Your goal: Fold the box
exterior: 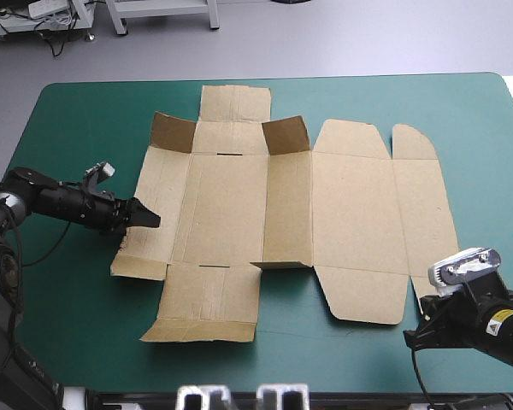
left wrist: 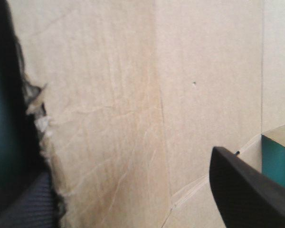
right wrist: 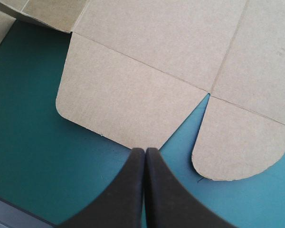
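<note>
Your brown box lies opened out at the middle of the teal-green counter, mostly flat, with two small flaps standing up toward 12 o'clock. At its 9 o'clock edge sits your left pincer, black fingers apart, seemingly astride the board's edge. Your right pincer, fingers pressed together, hovers just off the rounded flaps near 5 o'clock.

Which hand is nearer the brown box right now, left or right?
Left. The left hand, open, reaches onto the box at its left edge. The right hand, shut, is off the board, over the teal-green cover just short of its rounded near flaps.
</note>
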